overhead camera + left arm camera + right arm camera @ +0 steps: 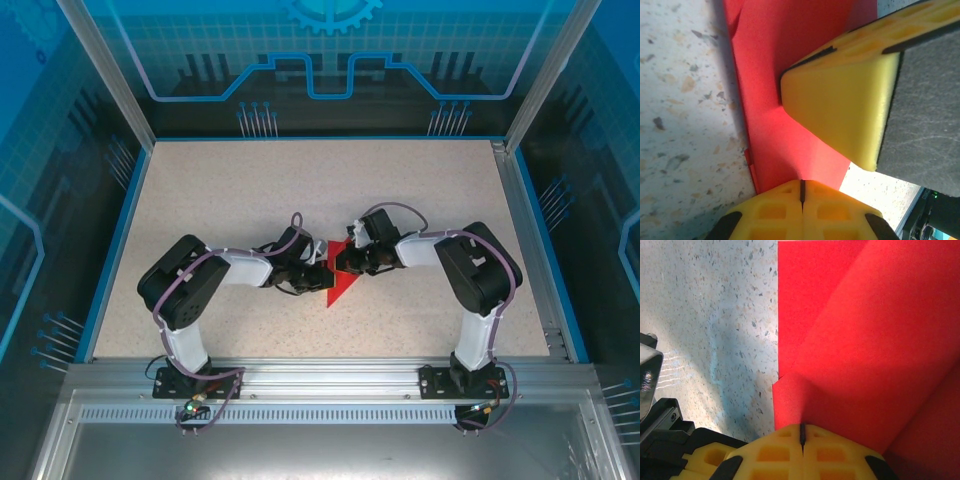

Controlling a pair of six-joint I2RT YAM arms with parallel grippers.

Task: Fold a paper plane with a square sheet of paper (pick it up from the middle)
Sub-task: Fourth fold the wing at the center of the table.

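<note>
While both hands pinch the paper at mid-worktop, I judge the step in hand to be setting a crease. Doing it well means holding the left pinch still while the right hand moves, so the thin sheet neither slips nor tears.

In the top view, the left hand (pixel 318 276) and the right hand (pixel 347 262) meet nose to nose at the centre of the frame. The sheet of paper (pixel 334 290) lies between and just below them. It is a bright red triangle with its tip toward the bottom of the frame, on the speckled worktop (pixel 250 190).

In the left wrist view, the left hand (pixel 801 195) at bottom centre is clenched, its fingers meeting in a thin seam. The sheet (pixel 775 75) runs into that seam, so I read it as gripped. The paper rises as a red band to the top of the frame. At upper right, a yellow finger (pixel 840 110) of the right hand seems to rest on it.

In the right wrist view, the right hand (pixel 801 435) at bottom centre is likewise clamped on the sheet (pixel 850 340). The paper spreads over the right half in overlapping layers, with a diagonal fold climbing to the upper right. At its straight left edge a small step shows where the layers do not quite match. I would square that up before pressing the crease flat against the worktop (pixel 715 315).
</note>
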